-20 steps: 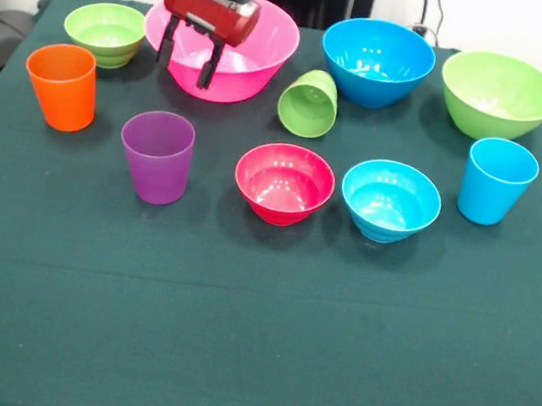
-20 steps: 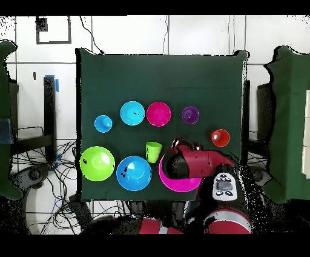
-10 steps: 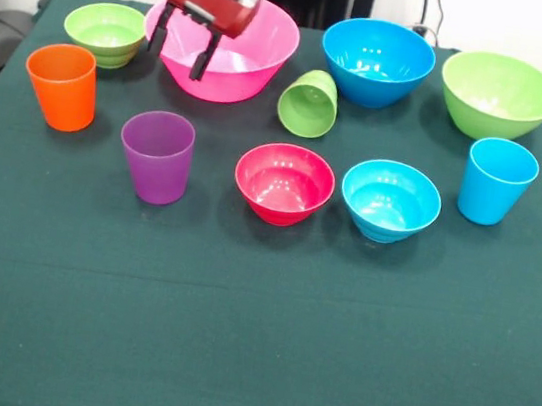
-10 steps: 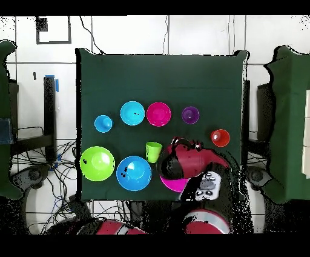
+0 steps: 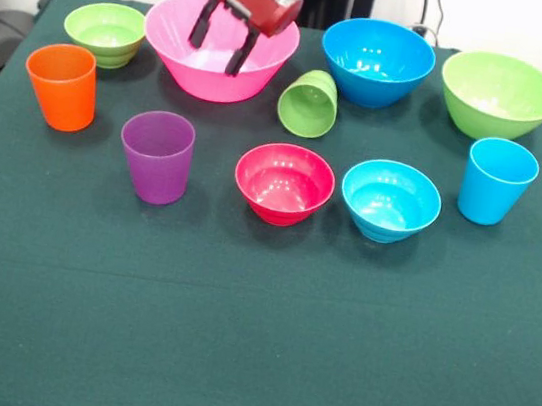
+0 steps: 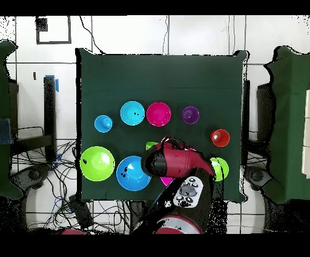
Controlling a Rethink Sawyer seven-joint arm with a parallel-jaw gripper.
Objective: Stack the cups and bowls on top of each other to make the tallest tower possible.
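Pink bowl (image 5: 219, 46) at the far side of the surface (image 5: 251, 342) looks like the base for the tower, and nothing's stacked yet, so we're right at the start. The end effector (image 5: 223, 43) hangs over that bowl, fingers spread apart and holding nothing, tilted a bit toward the tipped-over green cup (image 5: 308, 102) just beside the bowl. My guess is the next move is picking a first piece. Cups and bowls all sit separately, spread out in two rows.
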